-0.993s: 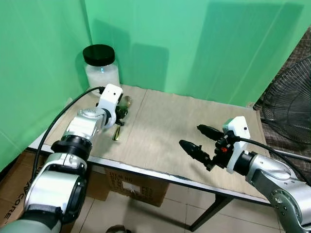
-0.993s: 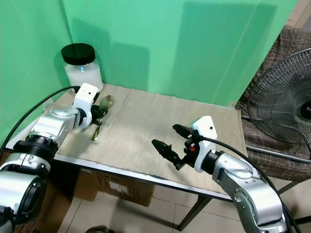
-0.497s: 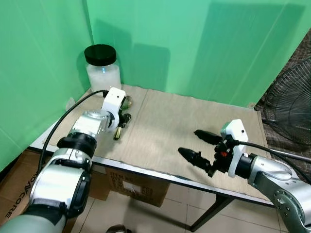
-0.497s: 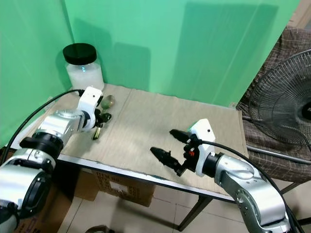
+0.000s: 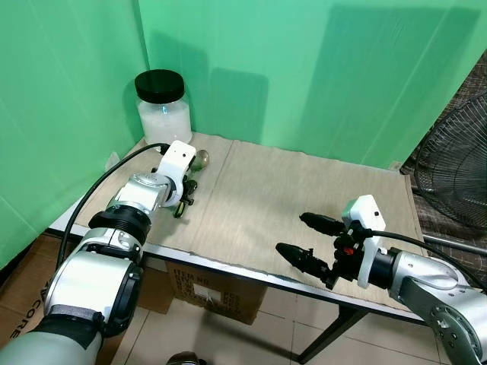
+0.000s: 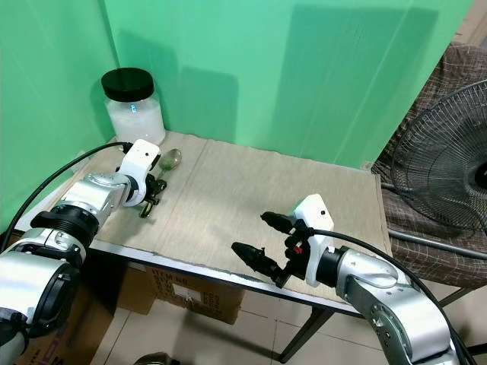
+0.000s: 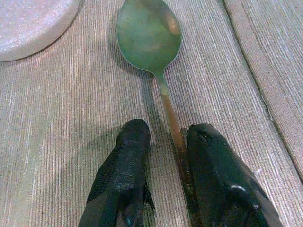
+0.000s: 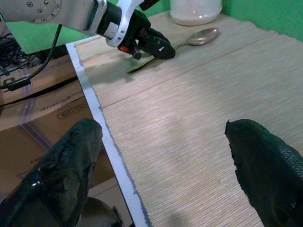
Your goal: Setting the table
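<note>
One spoon [image 7: 158, 61], one jar [image 5: 161, 103], two grippers.
Left gripper [image 7: 165, 142] is straddling the spoon handle, fingers slightly parted; right gripper [image 5: 304, 239] is hovering wide open, empty, at 5 o'clock.

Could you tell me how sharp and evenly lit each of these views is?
Both eye views: sharp, evenly lit, soft shadows on the green backdrop. Left wrist view: spoon crisp with a mild sheen, fingertips slightly soft. Right wrist view: near fingers blurred, table mat clear.

A glossy metal spoon [image 7: 150, 40] lies on the desk's matt, ribbed woven cloth [image 7: 57, 123], beside a frosted jar [image 6: 135, 112] with a shiny black plastic lid [image 6: 127, 82].
</note>
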Available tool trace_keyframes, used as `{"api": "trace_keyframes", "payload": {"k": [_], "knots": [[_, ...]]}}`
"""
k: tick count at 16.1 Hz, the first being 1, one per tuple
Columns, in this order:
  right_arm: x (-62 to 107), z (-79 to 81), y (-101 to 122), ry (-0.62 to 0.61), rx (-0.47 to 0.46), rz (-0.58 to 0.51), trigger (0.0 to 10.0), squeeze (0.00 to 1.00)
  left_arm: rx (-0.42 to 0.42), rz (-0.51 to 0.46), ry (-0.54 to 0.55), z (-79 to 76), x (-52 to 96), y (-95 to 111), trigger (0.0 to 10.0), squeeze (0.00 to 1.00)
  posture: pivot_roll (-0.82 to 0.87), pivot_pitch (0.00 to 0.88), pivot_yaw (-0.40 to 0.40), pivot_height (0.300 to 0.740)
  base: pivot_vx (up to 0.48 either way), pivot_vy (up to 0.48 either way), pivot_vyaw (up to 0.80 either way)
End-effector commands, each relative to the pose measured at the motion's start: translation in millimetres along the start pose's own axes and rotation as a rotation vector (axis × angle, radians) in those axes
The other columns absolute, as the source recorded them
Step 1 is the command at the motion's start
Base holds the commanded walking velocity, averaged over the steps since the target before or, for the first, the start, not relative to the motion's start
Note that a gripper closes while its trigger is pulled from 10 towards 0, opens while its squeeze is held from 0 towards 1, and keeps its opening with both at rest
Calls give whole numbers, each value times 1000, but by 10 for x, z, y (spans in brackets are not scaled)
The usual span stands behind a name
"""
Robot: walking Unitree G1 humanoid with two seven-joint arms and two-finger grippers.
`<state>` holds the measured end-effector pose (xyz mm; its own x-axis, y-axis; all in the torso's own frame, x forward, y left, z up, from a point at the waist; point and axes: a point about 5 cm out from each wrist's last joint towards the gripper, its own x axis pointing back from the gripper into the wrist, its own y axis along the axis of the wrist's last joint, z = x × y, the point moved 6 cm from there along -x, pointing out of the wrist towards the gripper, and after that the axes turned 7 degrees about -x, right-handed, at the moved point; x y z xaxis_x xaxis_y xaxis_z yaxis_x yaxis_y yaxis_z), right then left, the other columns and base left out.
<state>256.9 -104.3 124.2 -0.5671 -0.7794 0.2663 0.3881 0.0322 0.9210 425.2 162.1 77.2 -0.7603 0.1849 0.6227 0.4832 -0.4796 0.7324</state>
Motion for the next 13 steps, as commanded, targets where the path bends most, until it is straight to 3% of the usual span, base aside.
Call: {"api": "trace_keyframes", "payload": {"k": [1, 10, 13], "knots": [[24, 44, 35, 20, 13, -2, 10000, 0, 6, -10, -6, 7, 6, 55, 0, 0, 63, 0, -33, 740, 0, 0, 0], [24, 63, 31, 31, 11, 2, 10000, 0, -3, -26, -9, 33, 15, 95, 0, 0, 65, 0, -32, 740, 0, 0, 0], [35, 36, 72, 15, 8, -20, 10000, 0, -6, -69, -9, 63, 41, 213, 0, 0, 66, 0, -32, 740, 0, 0, 0]]}}
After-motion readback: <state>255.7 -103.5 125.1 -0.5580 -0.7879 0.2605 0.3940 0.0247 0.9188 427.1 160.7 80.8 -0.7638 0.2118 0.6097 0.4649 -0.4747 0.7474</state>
